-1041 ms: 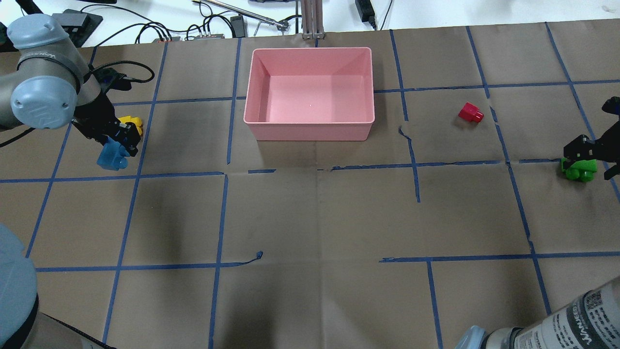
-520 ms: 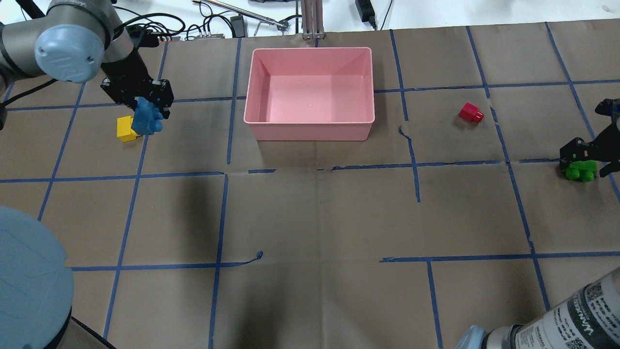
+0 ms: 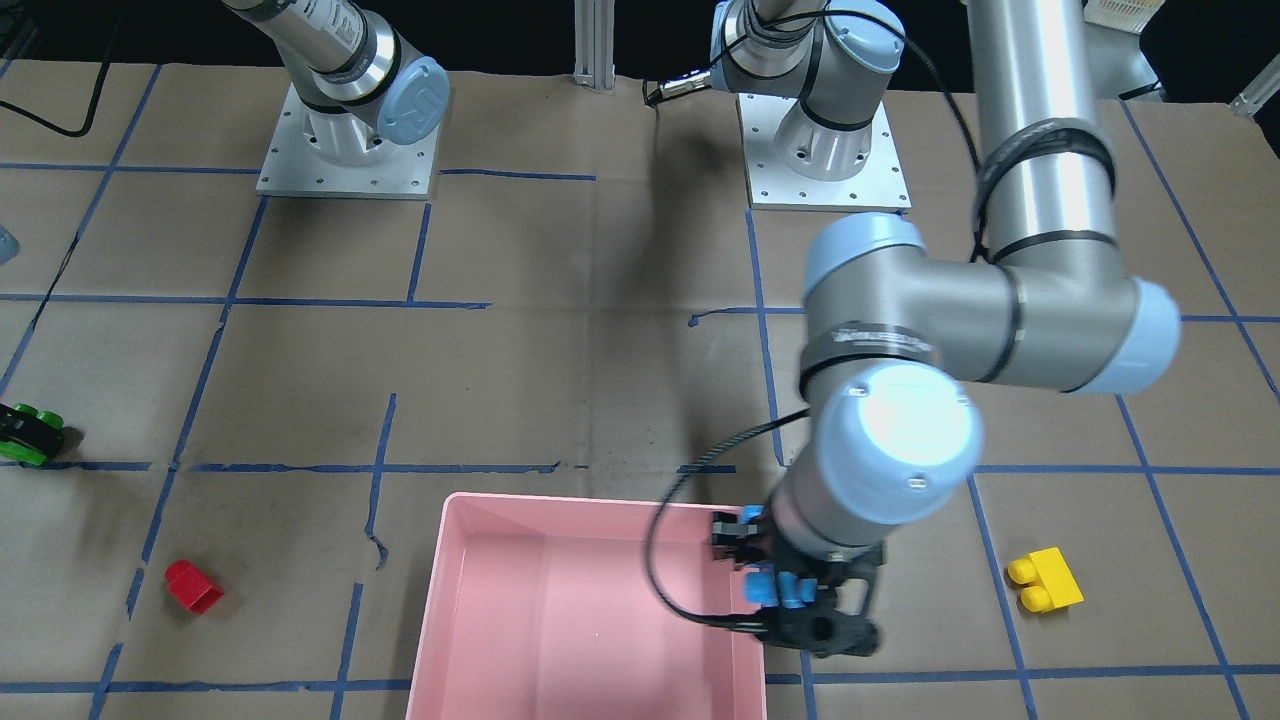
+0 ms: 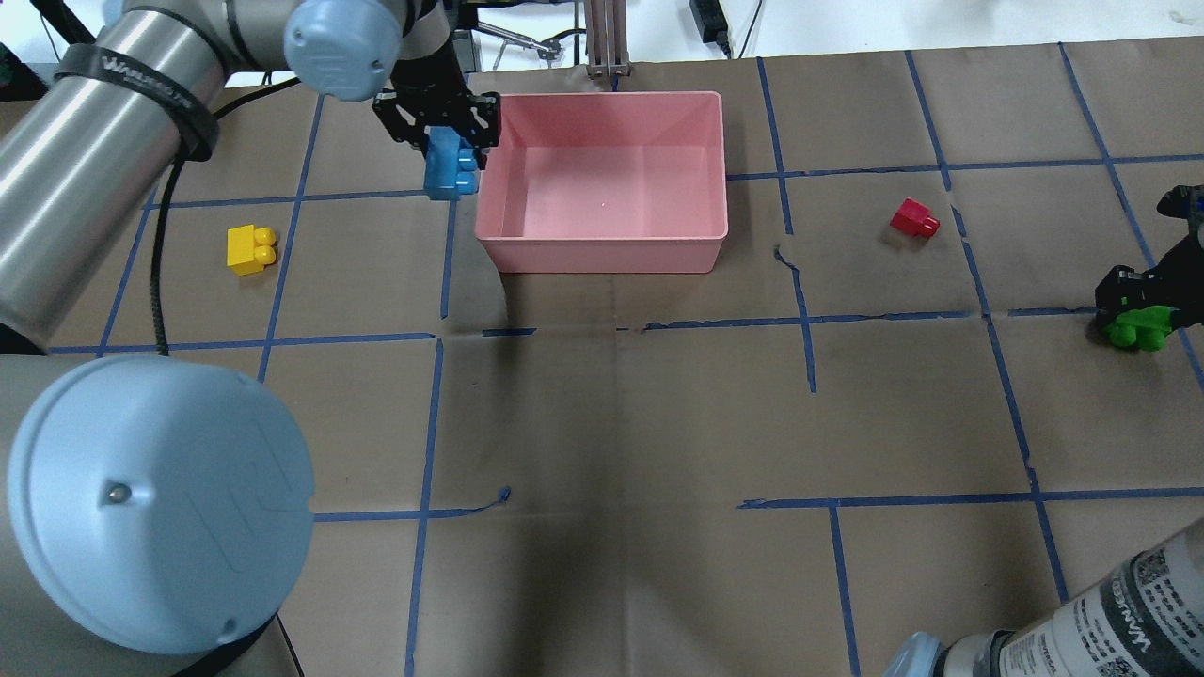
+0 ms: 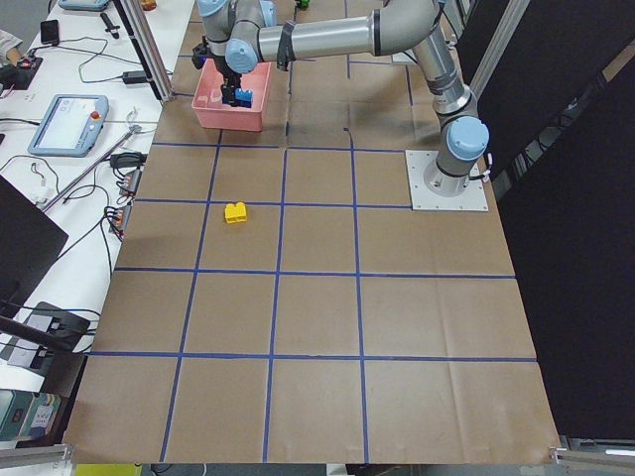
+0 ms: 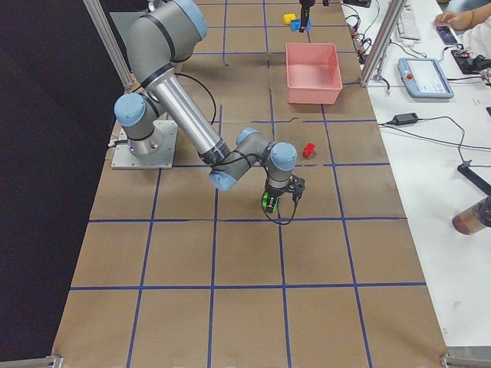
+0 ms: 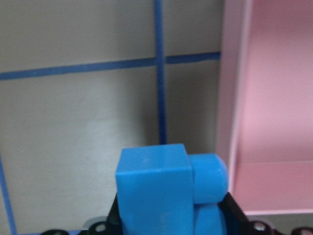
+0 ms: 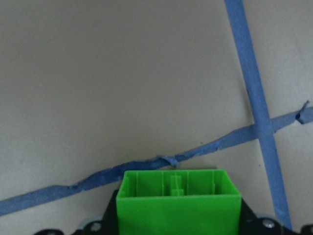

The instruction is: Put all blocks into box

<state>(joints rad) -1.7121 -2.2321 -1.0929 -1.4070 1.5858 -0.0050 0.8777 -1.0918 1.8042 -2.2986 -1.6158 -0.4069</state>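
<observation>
blue block is clamped in the left gripper just outside the box wall; next it must be carried over the rim and released. whether the right gripper is closed on the green block cannot be told.

Left arm is stretched way out toward the table's far edge, wrist pointing straight down, left gripper clamped on the blue block. Right arm is folded up low by the table's right edge, right gripper pinching the green block.
</observation>
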